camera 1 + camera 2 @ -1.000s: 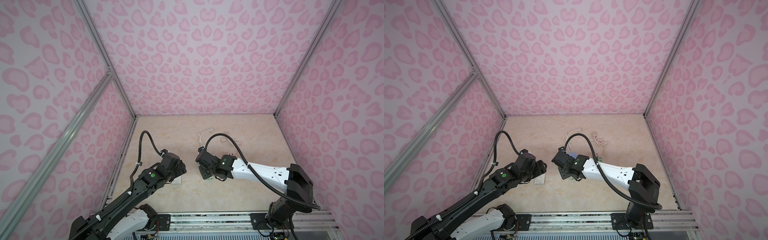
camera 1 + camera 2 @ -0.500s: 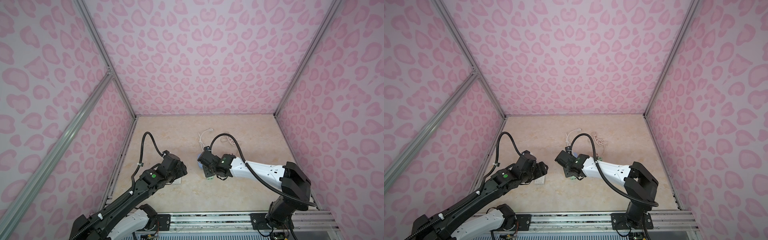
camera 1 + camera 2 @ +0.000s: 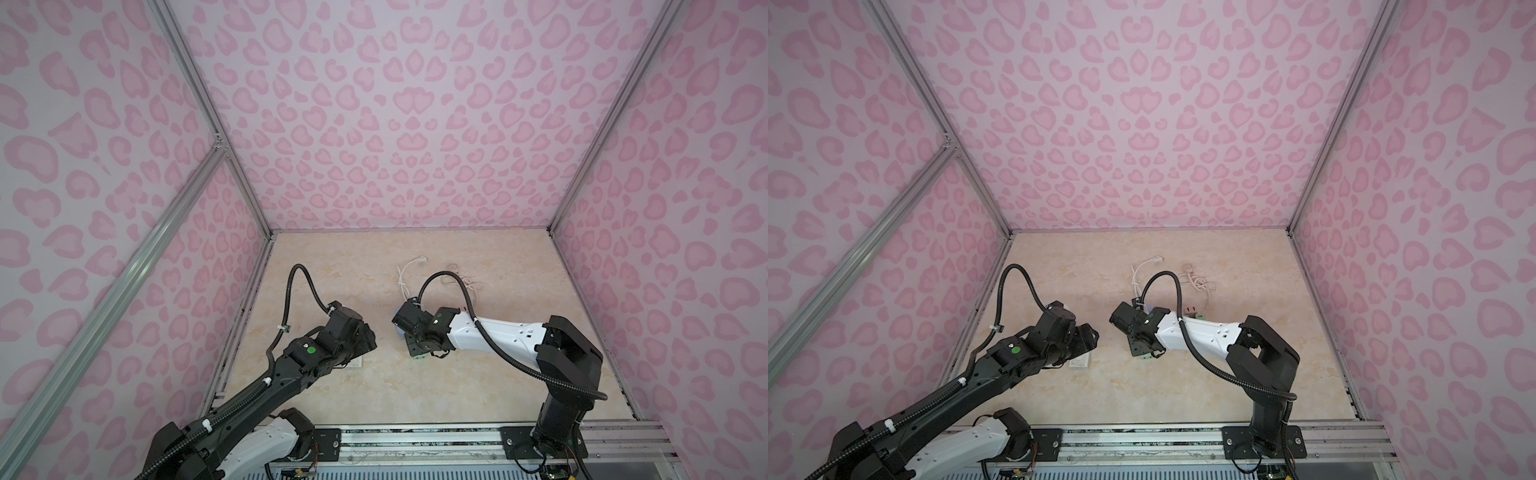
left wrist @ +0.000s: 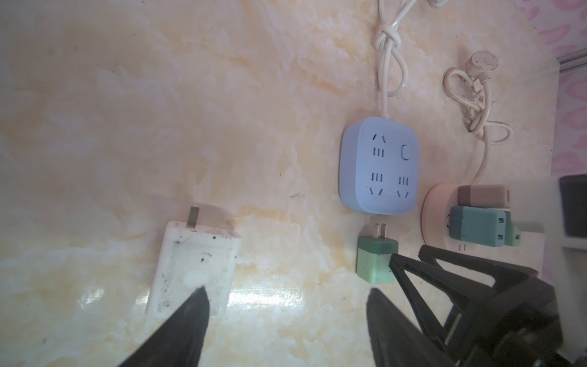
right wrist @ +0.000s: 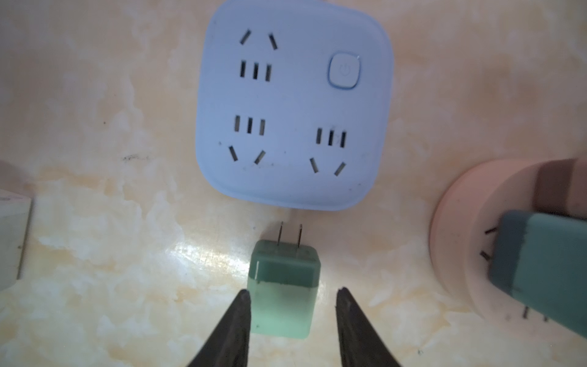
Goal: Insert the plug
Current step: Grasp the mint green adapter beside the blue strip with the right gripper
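the right gripper (image 5: pixel 292 290) straddles the green plug (image 5: pixel 282 276), jaws narrow but not clamped. the left gripper (image 4: pixel 286 290) has its jaws wide.

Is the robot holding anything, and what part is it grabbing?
Nothing is held. The right gripper straddles the back end of the green plug, gap on one side. The left gripper hangs open by the white charger.
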Robot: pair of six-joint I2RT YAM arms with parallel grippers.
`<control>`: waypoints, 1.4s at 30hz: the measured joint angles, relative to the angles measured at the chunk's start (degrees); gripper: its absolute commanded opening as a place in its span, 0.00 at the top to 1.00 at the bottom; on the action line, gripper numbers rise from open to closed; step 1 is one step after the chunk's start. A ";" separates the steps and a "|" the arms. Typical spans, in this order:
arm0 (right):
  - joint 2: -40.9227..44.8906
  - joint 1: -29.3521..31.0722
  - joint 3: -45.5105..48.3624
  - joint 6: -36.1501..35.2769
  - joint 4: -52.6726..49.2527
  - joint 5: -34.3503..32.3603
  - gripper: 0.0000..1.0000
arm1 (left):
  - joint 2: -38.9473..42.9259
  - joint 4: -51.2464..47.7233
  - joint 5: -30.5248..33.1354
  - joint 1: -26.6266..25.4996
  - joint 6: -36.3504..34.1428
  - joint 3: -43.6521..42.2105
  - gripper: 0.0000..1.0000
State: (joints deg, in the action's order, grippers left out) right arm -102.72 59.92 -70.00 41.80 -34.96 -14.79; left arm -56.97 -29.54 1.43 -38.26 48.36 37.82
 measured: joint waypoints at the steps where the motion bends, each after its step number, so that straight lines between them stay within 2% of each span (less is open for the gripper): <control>1: -0.13 -0.15 0.17 0.00 0.26 0.31 0.56 | -0.09 0.15 -0.02 0.00 0.00 -0.02 0.20; 9: -2.27 -0.48 1.22 0.59 2.27 3.21 0.56 | -0.66 0.98 -0.87 0.00 0.02 -0.31 0.20; 31: -4.96 -0.85 1.55 0.35 4.46 4.76 0.57 | -1.18 1.16 -1.27 0.00 0.55 -0.59 0.20; 42: -3.17 -1.07 3.63 -2.51 5.40 6.23 0.66 | -1.16 1.16 -1.79 0.00 0.48 -0.61 0.24</control>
State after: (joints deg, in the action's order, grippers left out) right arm -105.89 58.85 -66.37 39.29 -29.56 -8.56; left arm -58.13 -28.38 -0.36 -38.26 48.84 37.21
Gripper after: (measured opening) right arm 0.400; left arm 0.768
